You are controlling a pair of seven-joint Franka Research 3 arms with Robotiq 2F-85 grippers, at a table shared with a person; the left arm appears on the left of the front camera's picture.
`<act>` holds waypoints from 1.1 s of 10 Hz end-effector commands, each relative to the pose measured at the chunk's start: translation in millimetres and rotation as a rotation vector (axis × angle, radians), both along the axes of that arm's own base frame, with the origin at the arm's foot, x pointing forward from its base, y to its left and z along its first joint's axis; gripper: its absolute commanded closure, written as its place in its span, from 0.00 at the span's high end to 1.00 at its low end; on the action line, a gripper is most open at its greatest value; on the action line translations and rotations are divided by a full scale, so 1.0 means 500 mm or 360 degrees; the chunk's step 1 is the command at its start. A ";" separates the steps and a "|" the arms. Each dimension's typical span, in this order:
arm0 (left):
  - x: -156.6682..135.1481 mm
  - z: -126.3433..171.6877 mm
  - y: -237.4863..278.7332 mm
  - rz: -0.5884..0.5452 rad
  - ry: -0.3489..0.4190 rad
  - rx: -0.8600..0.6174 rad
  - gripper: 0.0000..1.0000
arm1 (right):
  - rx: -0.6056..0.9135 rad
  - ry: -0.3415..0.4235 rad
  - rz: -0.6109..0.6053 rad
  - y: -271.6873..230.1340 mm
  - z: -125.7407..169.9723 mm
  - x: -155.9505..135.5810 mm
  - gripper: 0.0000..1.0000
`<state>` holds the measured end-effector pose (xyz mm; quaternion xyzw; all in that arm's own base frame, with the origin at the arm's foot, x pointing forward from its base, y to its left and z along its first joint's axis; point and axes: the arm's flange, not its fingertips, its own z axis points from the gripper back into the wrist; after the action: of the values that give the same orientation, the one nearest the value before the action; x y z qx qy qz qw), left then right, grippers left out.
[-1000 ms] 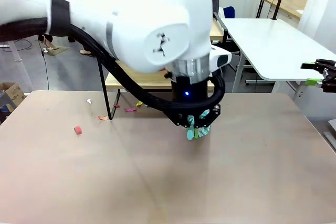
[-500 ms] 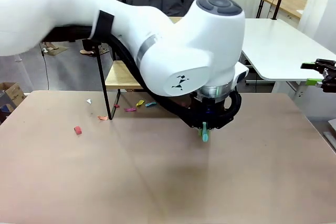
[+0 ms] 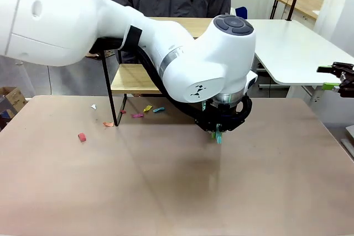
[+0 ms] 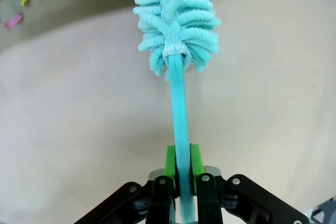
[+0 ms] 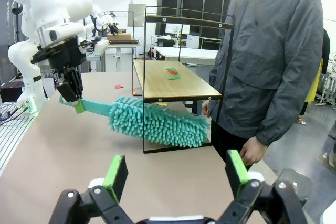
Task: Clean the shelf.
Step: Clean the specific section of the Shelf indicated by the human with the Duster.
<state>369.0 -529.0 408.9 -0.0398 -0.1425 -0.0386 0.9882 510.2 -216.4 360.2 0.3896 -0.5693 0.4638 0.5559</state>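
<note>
The shelf [image 5: 173, 85] is a two-tier rack with wooden boards in a black frame; in the front view its lower board [image 3: 130, 78] shows behind my left arm. Three paper scraps [image 5: 173, 72] lie on the lower board. My left gripper [image 4: 182, 158] is shut on the handle of a teal fluffy duster [image 4: 173, 19]. From the right wrist, the duster [image 5: 157, 121] is held level, with its head at the shelf's foot below the lower board. In the front view the left gripper [image 3: 217, 130] hangs low over the table's middle. My right gripper [image 5: 176, 174] is open at the far right [image 3: 337, 78].
Coloured paper scraps lie on the brown table [image 3: 166, 192]: a red one [image 3: 82, 136], an orange one [image 3: 108, 124], and pink [image 3: 137, 115], yellow and blue ones by the shelf's foot. A person [image 5: 268, 61] in a grey jacket stands behind the shelf.
My left arm has shifted right and turned its wrist. The duster, which hung down under the gripper with its head in sight, now shows its handle tip and just a bit of its head by the wrist in the front view.
</note>
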 end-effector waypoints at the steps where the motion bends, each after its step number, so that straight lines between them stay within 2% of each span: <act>1: 0.017 -0.009 -0.014 0.0059 -0.0028 -0.0040 0.13 | -0.0006 -0.0007 -0.0002 0.002 0.006 0.001 1.00; 4: 0.044 -0.035 -0.015 0.0092 0.0062 0.0038 0.13 | -0.0006 -0.0007 -0.0002 0.002 0.006 0.001 1.00; 5: 0.053 -0.034 -0.013 0.0071 0.0201 0.0053 0.13 | -0.0006 -0.0007 -0.0002 0.002 0.006 0.001 1.00; 6: 0.044 -0.036 -0.005 0.0050 0.0029 0.0017 0.13 | -0.0006 -0.0007 -0.0002 0.002 0.006 0.001 1.00; 8: 0.044 -0.036 -0.005 0.0050 0.0029 0.0017 0.13 | -0.0006 -0.0007 -0.0002 0.002 0.006 0.001 1.00; 9: 0.047 -0.043 -0.009 0.0061 0.0081 0.0026 0.13 | -0.0006 -0.0007 -0.0002 0.002 0.006 0.001 1.00; 11: 0.044 -0.072 -0.019 0.0088 0.0096 -0.0004 0.13 | -0.0006 -0.0007 -0.0002 0.002 0.006 0.001 1.00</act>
<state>392.5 -536.2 379.2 -0.0332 -0.1150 -0.0192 0.9926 510.2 -216.4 360.2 0.3896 -0.5693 0.4638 0.5559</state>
